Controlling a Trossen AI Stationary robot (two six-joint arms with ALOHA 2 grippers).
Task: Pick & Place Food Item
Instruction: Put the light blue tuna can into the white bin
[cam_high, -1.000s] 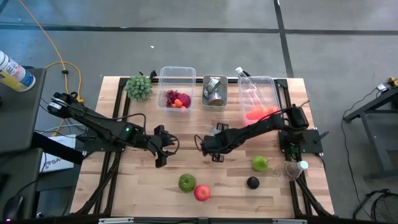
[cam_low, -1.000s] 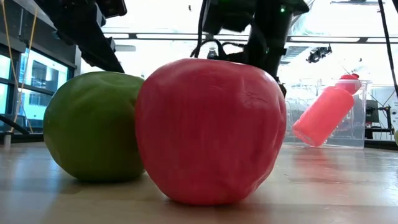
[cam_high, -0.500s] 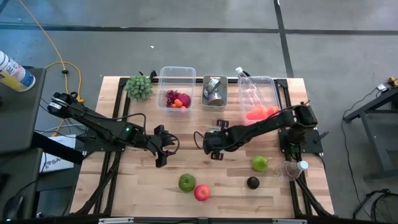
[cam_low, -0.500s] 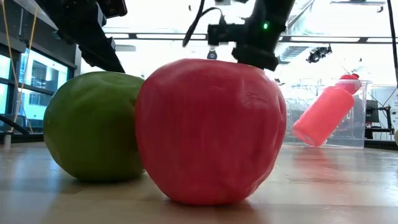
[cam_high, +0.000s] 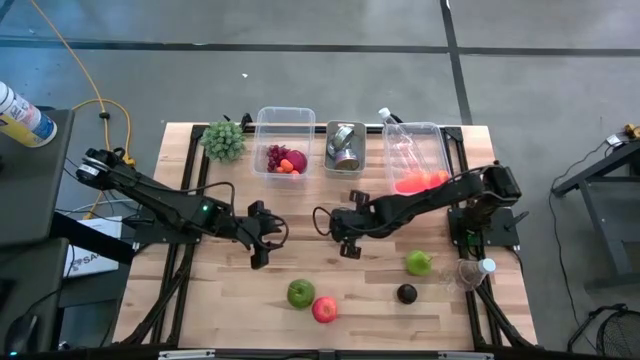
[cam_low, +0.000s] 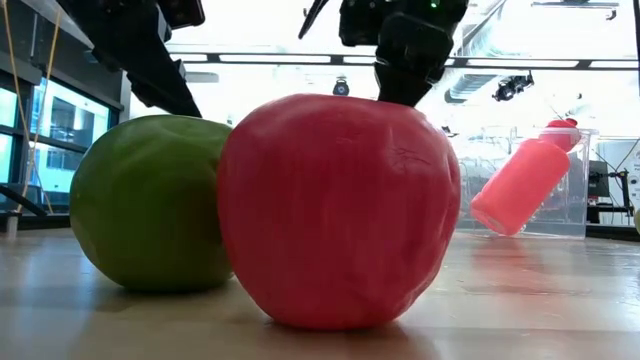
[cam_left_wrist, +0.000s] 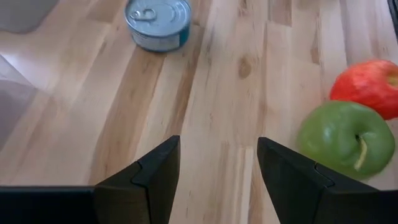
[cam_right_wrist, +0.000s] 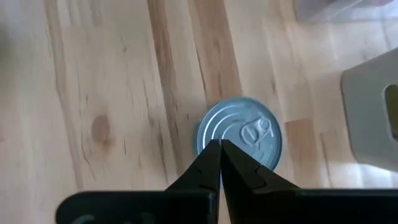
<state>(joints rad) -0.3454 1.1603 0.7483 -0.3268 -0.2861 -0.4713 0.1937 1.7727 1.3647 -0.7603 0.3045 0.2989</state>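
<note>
A small round tin can (cam_right_wrist: 241, 138) stands upright on its base on the wooden table (cam_high: 230, 300); it also shows in the left wrist view (cam_left_wrist: 158, 23). My right gripper (cam_right_wrist: 219, 146) is shut and points steeply down over the can's lid, near its rim, with nothing between the fingers. In the high view, my right gripper (cam_high: 335, 228) hides the can. My left gripper (cam_left_wrist: 217, 168) hangs open over bare wood at the table's left middle (cam_high: 272, 236). A green apple (cam_high: 300, 293) and a red apple (cam_high: 325, 309) touch near the front edge.
Three bins stand along the far edge: one with fruit (cam_high: 285, 150), one with cans (cam_high: 345, 148), one with bottles (cam_high: 415, 165). A leafy green item (cam_high: 224, 140) lies at the far left. Another green apple (cam_high: 418, 263), a dark fruit (cam_high: 406, 293) and a cup (cam_high: 470, 272) sit at the right.
My right gripper has risen above the table and tipped a little, staying shut throughout. Nothing on the table has moved.
</note>
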